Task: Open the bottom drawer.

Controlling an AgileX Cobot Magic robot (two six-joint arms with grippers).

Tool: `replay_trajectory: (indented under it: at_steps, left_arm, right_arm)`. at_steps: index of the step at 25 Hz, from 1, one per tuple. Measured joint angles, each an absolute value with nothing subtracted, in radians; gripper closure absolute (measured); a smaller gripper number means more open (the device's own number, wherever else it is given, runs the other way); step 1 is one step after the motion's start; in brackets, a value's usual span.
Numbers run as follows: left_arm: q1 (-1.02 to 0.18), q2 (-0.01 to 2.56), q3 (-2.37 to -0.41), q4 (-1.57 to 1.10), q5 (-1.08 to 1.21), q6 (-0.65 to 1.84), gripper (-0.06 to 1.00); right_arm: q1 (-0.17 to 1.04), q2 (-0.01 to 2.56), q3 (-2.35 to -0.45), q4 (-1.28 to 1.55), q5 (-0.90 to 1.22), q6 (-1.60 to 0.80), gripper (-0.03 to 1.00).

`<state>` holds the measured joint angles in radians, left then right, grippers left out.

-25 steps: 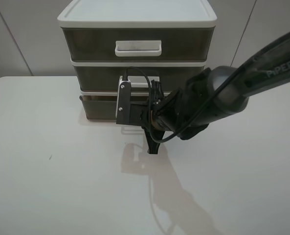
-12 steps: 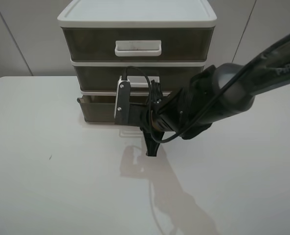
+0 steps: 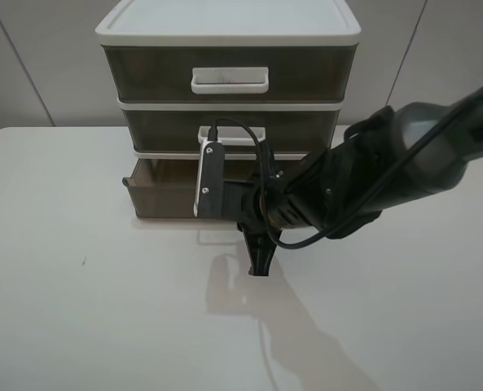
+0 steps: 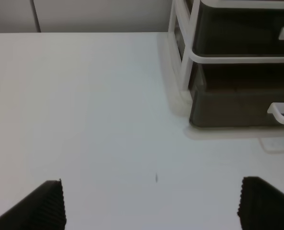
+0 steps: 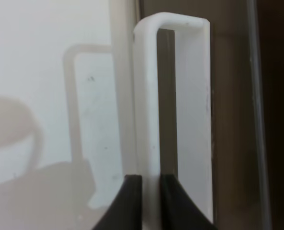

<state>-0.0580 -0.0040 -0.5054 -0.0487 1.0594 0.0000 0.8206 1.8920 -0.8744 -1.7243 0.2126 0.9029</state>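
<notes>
The bottom drawer (image 3: 164, 194) has slid further out of its white unit (image 3: 225, 28) since a moment ago, my right claw (image 5: 151, 196) clenched on its white handle (image 5: 146, 96). My left claw (image 4: 153, 206) hangs released over the matte white worktop (image 3: 78, 309), pale wall panels (image 3: 29, 65) behind.

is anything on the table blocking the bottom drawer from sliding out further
Nothing visible does. The right gripper is shut on the white loop handle of the bottom drawer, and the table in front of it shows only the arm's shadow.
</notes>
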Motion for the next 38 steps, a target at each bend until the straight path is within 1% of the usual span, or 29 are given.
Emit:
replay_trajectory:
  at_steps: [4,6,9,19,21,23,28,29,33,36,38]
  left_arm:
    - [-0.058,-0.004,-0.505,-0.049,1.059,0.0,0.2]
    - [-0.058,-0.004,-0.505,-0.049,1.059,0.0,0.2]
    - [-0.058,-0.004,-0.505,-0.049,1.059,0.0,0.2]
    - [-0.058,-0.004,-0.505,-0.049,1.059,0.0,0.2]
    - [-0.058,-0.004,-0.505,-0.049,1.059,0.0,0.2]
    - [-0.058,-0.004,-0.505,-0.049,1.059,0.0,0.2]
    - [-0.058,-0.004,-0.505,-0.049,1.059,0.0,0.2]
    - [-0.058,-0.004,-0.505,-0.049,1.059,0.0,0.2]
    - [-0.058,-0.004,-0.505,-0.049,1.059,0.0,0.2]
    - [-0.058,-0.004,-0.505,-0.049,1.059,0.0,0.2]
    - [-0.058,-0.004,-0.505,-0.049,1.059,0.0,0.2]
  right_arm:
    - [0.821,1.859,-0.849,-1.692,0.205,0.9,0.9]
    - [0.822,1.832,-0.838,-1.664,0.2,0.9,0.94]
    - [0.823,1.793,-0.829,-1.624,0.19,0.9,0.97]
    - [0.823,1.779,-0.813,-1.587,0.154,0.9,0.97]
    - [0.823,1.779,-0.813,-1.587,0.141,0.9,0.95]
    - [0.823,1.779,-0.813,-1.587,0.124,0.89,0.88]
    - [0.832,1.778,-0.813,-1.563,0.123,0.861,0.6]
    - [0.839,1.775,-0.813,-1.551,0.132,0.858,0.57]
    - [0.847,1.719,-0.81,-1.429,0.148,0.823,0.49]
    - [0.847,1.655,-0.81,-1.255,0.173,0.75,0.37]
    - [0.84,1.61,-0.81,-1.084,0.199,0.666,0.29]
